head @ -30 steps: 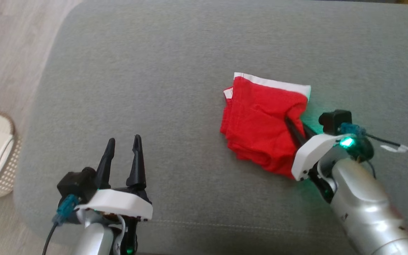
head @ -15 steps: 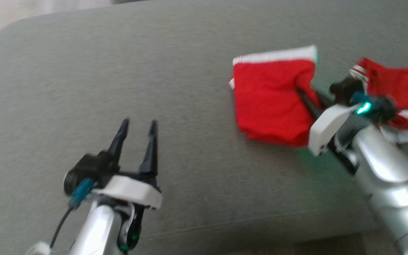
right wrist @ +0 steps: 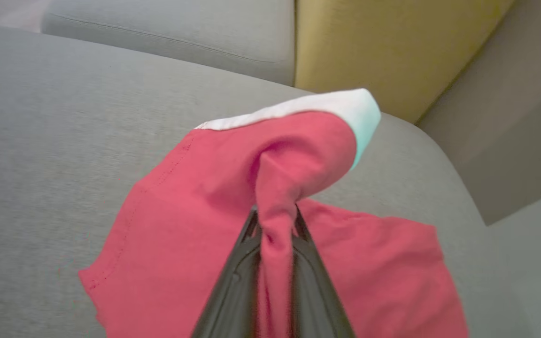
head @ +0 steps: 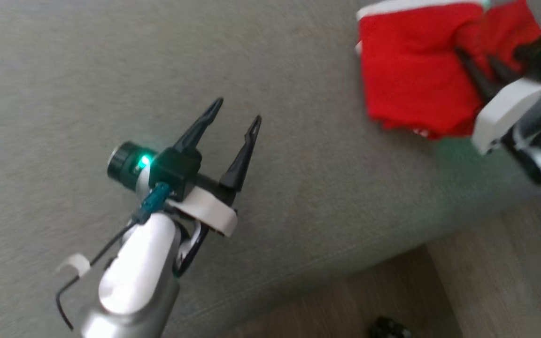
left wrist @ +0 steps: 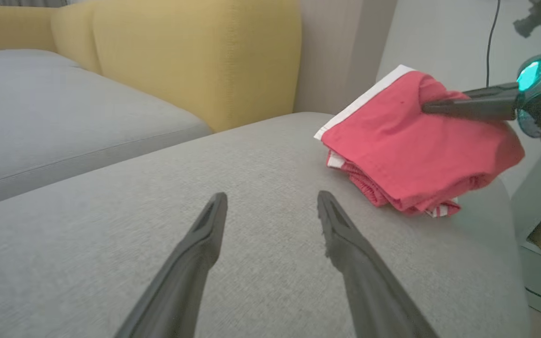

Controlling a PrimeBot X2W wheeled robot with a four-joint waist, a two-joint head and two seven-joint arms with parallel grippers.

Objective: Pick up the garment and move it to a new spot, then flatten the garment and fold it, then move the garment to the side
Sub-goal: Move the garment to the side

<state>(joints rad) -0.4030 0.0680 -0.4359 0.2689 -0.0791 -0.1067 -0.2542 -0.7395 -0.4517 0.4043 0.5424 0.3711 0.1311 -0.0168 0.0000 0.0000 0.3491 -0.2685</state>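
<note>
The garment [head: 406,89] is a folded red piece with a white band, lying near the end of the grey cushion [head: 111,70]. My right gripper [head: 475,56] is shut on a bunched fold at its right side, seen up close in the right wrist view, where the red cloth [right wrist: 195,225] is pinched at the gripper [right wrist: 275,211]. The left wrist view shows the garment [left wrist: 416,155] partly lifted on that side, its lower layers resting on the cushion. My left gripper [head: 237,110] hovers open over bare cushion to the garment's left, with nothing held in the gripper [left wrist: 271,197].
The cushion's rounded front corner [head: 439,230] drops to a wooden floor [head: 486,281], where a small dark object [head: 388,328] lies. A yellow sofa back [left wrist: 181,56] and another grey seat [left wrist: 40,108] stand beyond the cushion.
The head camera has swung, so the whole picture has shifted. My right gripper stays shut on the garment, which now sits nearer the cushion's end. The left gripper stays open.
</note>
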